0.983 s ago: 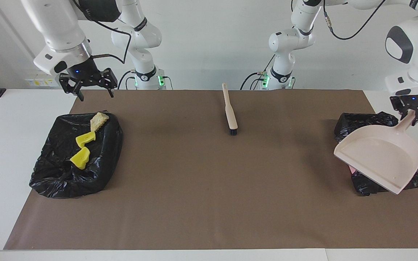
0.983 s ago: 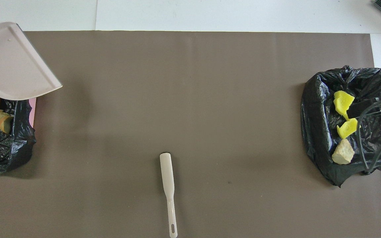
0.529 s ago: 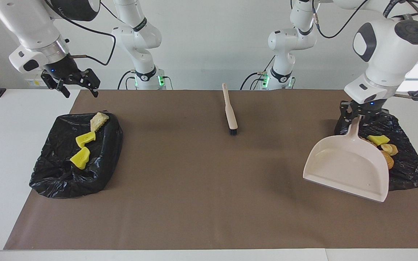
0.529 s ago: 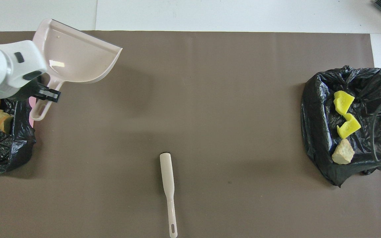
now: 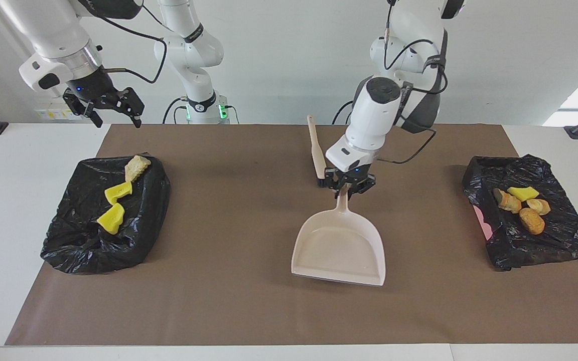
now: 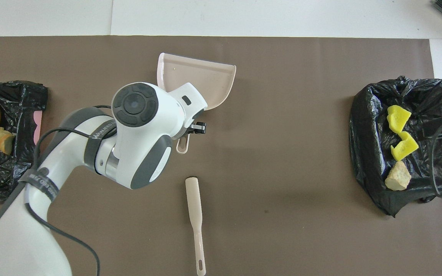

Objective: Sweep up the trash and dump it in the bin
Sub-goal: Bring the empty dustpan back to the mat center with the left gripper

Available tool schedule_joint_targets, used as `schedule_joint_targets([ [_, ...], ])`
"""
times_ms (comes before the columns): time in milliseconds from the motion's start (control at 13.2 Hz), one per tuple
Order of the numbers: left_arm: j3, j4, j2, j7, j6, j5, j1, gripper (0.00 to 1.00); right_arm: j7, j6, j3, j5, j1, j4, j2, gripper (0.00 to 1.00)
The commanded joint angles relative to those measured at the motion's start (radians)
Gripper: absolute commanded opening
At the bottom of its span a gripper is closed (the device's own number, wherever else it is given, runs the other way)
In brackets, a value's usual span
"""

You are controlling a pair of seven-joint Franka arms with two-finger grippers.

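Brown mat [image 5: 249, 301] on white table [image 5: 13, 210]; left gripper [image 5: 347, 186] clamps dustpan [image 5: 341, 248]; right gripper [image 5: 113, 108] spread.

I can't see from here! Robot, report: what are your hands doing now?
Left gripper shut on dustpan handle, mid-mat. Right gripper open, waiting near one bin. Trash in both bins; none on mat. Brush beside dustpan handle.
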Motion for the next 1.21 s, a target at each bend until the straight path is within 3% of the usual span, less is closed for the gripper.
schedule_joint_targets([
  [0, 0.021, -0.003, 0.011, -0.009, 0.048, -0.023, -0.019, 0.00, 0.025, 0.033, 0.010, -0.024, 0.002, -0.010, -0.009, 1.00],
  [302, 0.021, -0.029, 0.048, -0.048, 0.082, -0.028, -0.076, 0.00, 0.072, 0.044, 0.015, -0.026, 0.005, -0.008, -0.006, 1.00],
  [454, 0.024, -0.033, 0.109, -0.096, 0.161, -0.027, -0.111, 0.00, 0.074, 0.047, 0.015, -0.023, 0.005, -0.010, -0.006, 1.00],
  [756, 0.024, -0.030, 0.114, -0.131, 0.176, -0.027, -0.111, 0.00, 0.068, 0.044, 0.015, -0.012, 0.004, -0.011, -0.009, 1.00],
  [907, 0.024, -0.030, 0.113, -0.134, 0.180, -0.027, -0.107, 0.99, 0.068, 0.044, 0.015, -0.011, 0.004, -0.011, -0.009, 1.00],
  [1134, 0.030, -0.023, 0.033, -0.127, 0.035, -0.028, -0.047, 1.00, 0.068, 0.044, 0.015, -0.011, 0.004, -0.011, -0.009, 1.00],
])
